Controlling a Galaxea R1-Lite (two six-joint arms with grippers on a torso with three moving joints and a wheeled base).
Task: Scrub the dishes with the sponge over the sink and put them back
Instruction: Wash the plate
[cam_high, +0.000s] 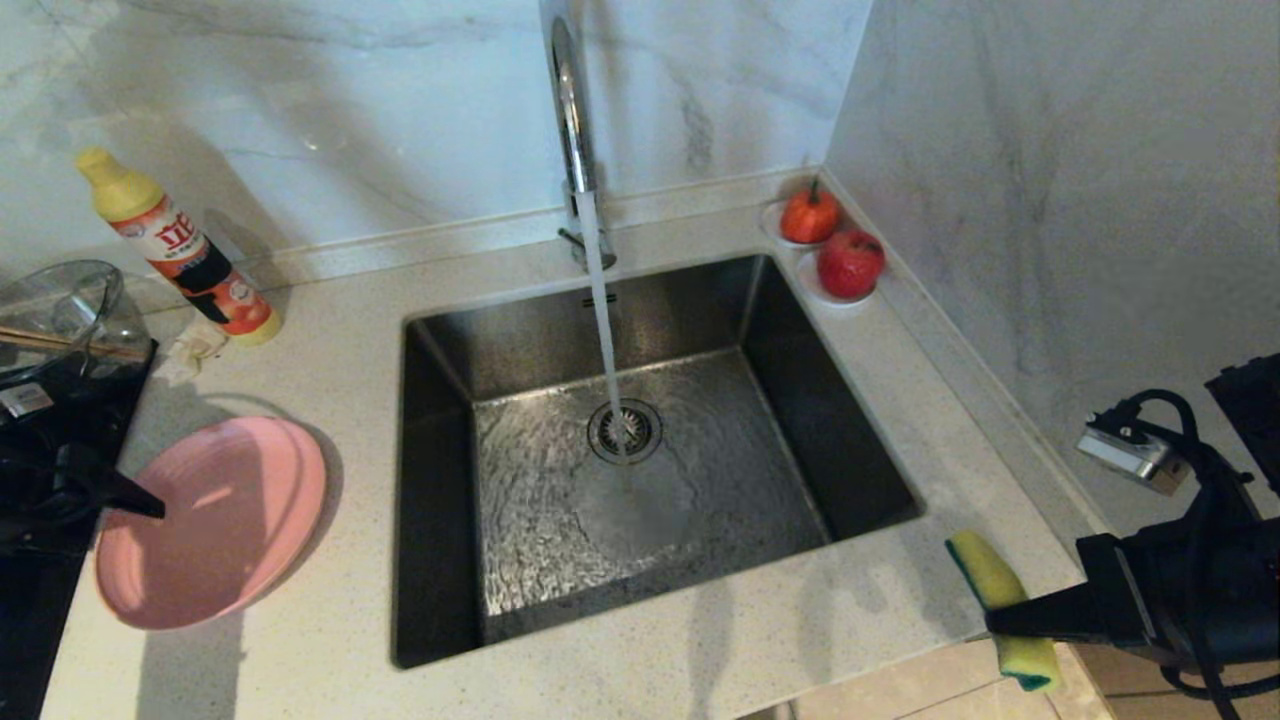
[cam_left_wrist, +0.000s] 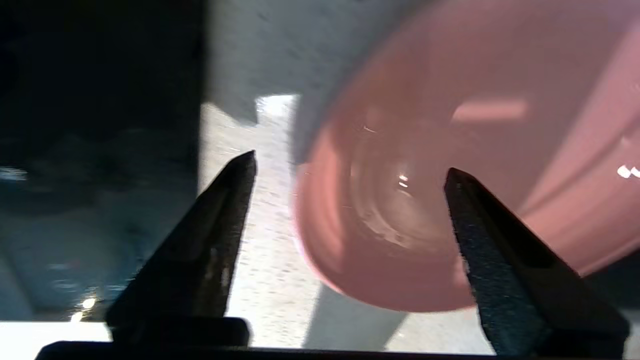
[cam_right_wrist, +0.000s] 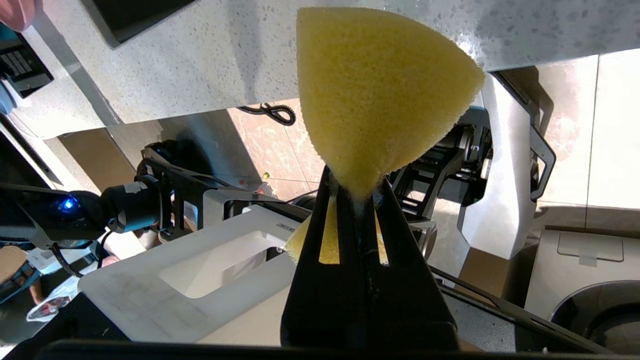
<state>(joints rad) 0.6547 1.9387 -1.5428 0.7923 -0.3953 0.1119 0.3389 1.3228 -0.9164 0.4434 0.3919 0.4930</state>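
Note:
The pink plate (cam_high: 215, 520) lies flat on the counter left of the sink (cam_high: 560, 330). My left gripper (cam_high: 150, 508) hovers at the plate's left rim. In the left wrist view this gripper (cam_left_wrist: 350, 165) is open, one finger over the plate (cam_left_wrist: 475, 125) and the other over bare counter, with nothing pinched. My right gripper (cam_high: 1005, 622) hangs past the counter's front right corner, shut on the waist of the yellow sponge (cam_high: 985, 570). In the right wrist view the sponge (cam_right_wrist: 380, 90) fans out beyond the right gripper (cam_right_wrist: 355, 187). Water runs from the tap (cam_high: 572, 110) onto the drain (cam_high: 624, 430).
A detergent bottle (cam_high: 180, 250) and a clear glass bowl (cam_high: 60, 300) stand at the back left, above a black appliance (cam_high: 40, 420). Two red fruits (cam_high: 810, 215) (cam_high: 850, 262) sit on saucers by the sink's far right corner. A marble wall closes the right side.

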